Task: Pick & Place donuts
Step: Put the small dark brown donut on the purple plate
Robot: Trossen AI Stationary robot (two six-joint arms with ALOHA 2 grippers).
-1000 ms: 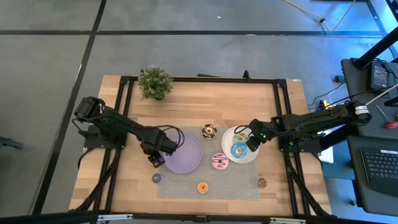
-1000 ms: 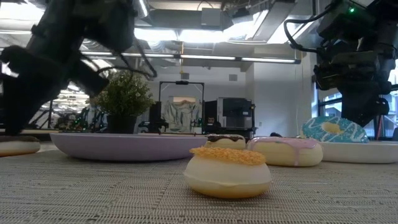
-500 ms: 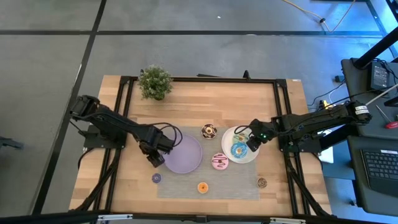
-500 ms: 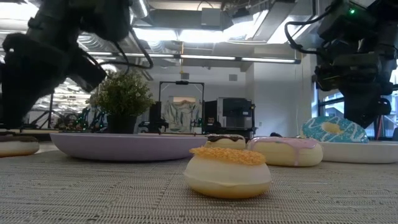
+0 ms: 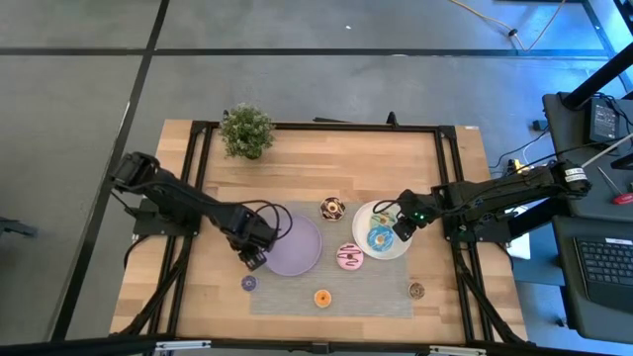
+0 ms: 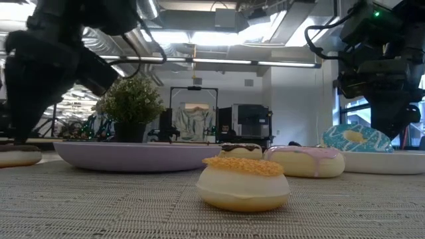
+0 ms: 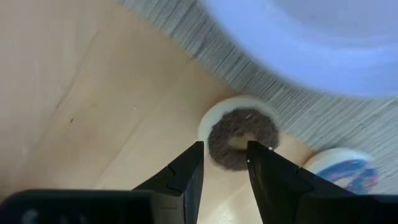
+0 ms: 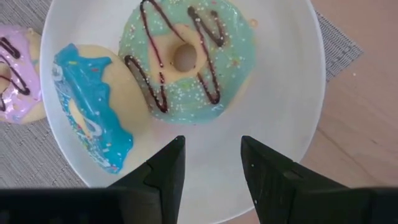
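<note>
**Left hand over a brown mini donut, right hand over the white plate**

The grey mat (image 5: 331, 282) on the wooden table (image 5: 415, 158) serves as the landmark. The lilac plate (image 5: 294, 245) sits on the mat's far-left part, and the white plate (image 5: 384, 229) lies at its far-right corner, partly on the mat.

The left hand (image 5: 253, 259) hangs just off the mat's left edge, beside the lilac plate. In the left wrist view its fingers (image 7: 186, 177) stand a narrow gap apart, holding nothing, with a brown mini donut (image 7: 242, 130) lying on bare wood at the mat's edge beyond the tips. A purple mini donut (image 7: 342, 171) lies close by, at the mat's left front corner (image 5: 248, 284).

The right hand (image 5: 403, 229) hovers over the white plate. Its fingers (image 8: 165, 171) are moderately parted and empty. On the plate lie a green donut (image 8: 189, 56) with chocolate drizzle and a blue donut (image 8: 93, 106), touching each other.

A pink donut (image 5: 348, 256) rests on the mat, just beside the white plate. A chocolate donut (image 5: 332, 209) sits at the mat's far edge between the two plates. An orange mini donut (image 5: 322, 298) lies near the mat's front edge, and another brown mini (image 5: 416, 291) at its front-right corner.

A potted plant (image 5: 246, 131) stands on the table well beyond the mat's far-left corner.
</note>
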